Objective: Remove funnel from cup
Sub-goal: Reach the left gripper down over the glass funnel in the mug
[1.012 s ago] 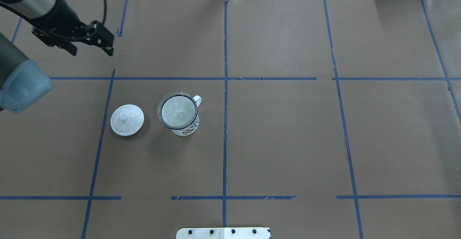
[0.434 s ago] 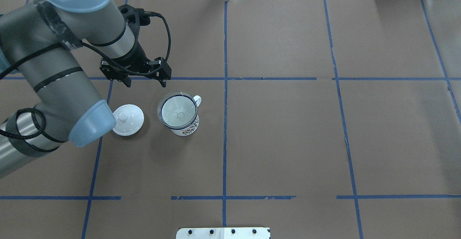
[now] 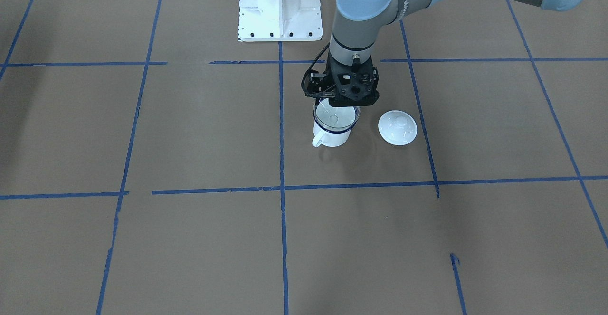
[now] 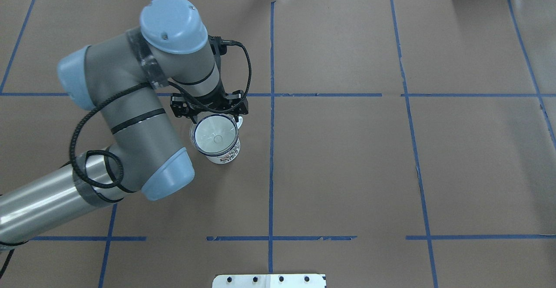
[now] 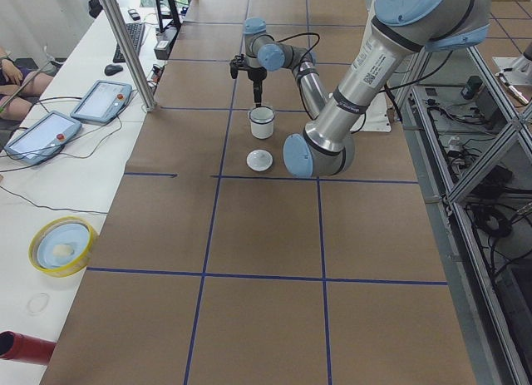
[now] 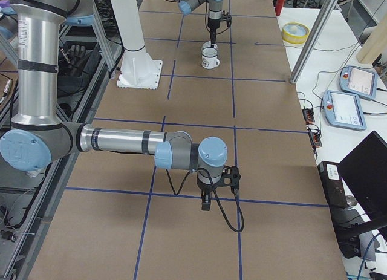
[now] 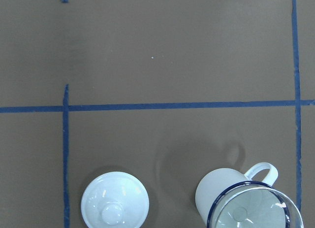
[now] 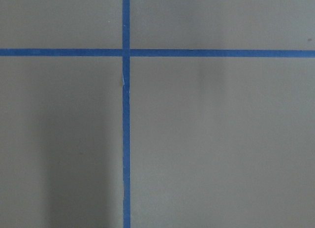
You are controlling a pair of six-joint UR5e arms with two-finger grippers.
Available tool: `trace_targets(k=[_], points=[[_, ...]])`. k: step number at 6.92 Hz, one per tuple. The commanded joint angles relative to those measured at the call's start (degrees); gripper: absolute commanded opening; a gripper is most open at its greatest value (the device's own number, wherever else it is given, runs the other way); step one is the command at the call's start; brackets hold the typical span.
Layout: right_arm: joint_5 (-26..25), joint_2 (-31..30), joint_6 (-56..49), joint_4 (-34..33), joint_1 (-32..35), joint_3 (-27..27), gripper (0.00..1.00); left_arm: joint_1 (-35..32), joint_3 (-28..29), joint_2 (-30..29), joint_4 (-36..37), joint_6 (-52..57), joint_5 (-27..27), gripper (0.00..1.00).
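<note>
Overhead exterior: left gripper (image 4: 210, 112) hangs above the enamel mug (image 4: 226, 155).
Its jaws are spread. The clear funnel (image 4: 215, 137) sits in the mug, with the white lid (image 3: 398, 127) beside it. Whether the right gripper (image 6: 205, 205) is open cannot be told.

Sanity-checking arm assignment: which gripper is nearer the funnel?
Left. The left gripper hangs directly above the funnel, which sits in the cup. The right gripper is far away, low over the table toward its other end.
</note>
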Motion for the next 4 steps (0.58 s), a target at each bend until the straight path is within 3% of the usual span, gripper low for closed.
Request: trace_targets(k=[1,4], points=[[0.00,0.00,0.00,0.00,0.00,0.00,1.00,2.76,5.05,-1.80,-3.53,-1.83,0.51,0.89],[0.00,0.00,0.00,0.00,0.00,0.00,1.00,3.57,5.06,-1.62,-3.99,-1.83,0.59,0.50]])
